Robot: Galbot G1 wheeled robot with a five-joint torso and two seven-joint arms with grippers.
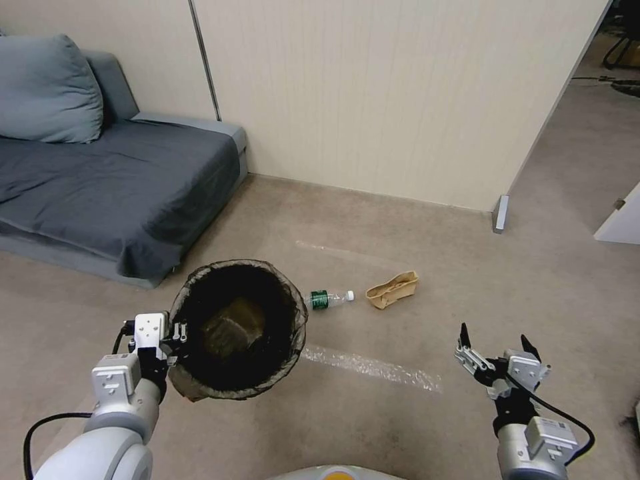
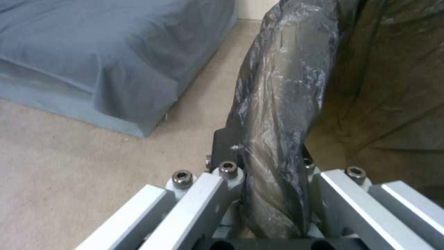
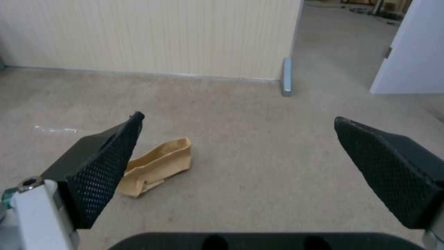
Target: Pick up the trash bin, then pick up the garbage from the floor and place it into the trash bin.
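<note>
Nearest the robot, low on its left side, the left pincer [image 1: 175, 338] is clenched on the rim of the trash bin [image 1: 237, 330]. In the left wrist view the bunched dark bag liner [image 2: 282, 114] runs between the two fingers, pinched tight. The bin is tilted, its mouth turned up toward the head camera. Inside, the liner sags dark; a dull brown patch shows at the bottom, and what it is cannot be told.

On the robot's right, at about the same nearness, the right pincer [image 1: 495, 347] hangs over bare floor [image 1: 413, 427], fingers spread wide and grasping nothing. The right wrist view shows both black textured pads [image 3: 102, 163] well apart with carpet between them.

Between the two arms, a strip of shiny clear tape [image 1: 373, 367] lies on the carpet, running out from just beside the bin's right side.

Farther out, a green bottle [image 1: 329, 299] with a white cap lies on its side just past the bin's far right rim, cap pointing right. Close to its right lies a crumpled brown paper bag [image 1: 393, 289], flat on the carpet, apart from the bottle. A second, fainter tape strip sits beyond these.

At the far left, a grey sofa [image 1: 113, 180] with a cushion [image 1: 47, 90] stands against the pale panelled wall [image 1: 373, 93].
</note>
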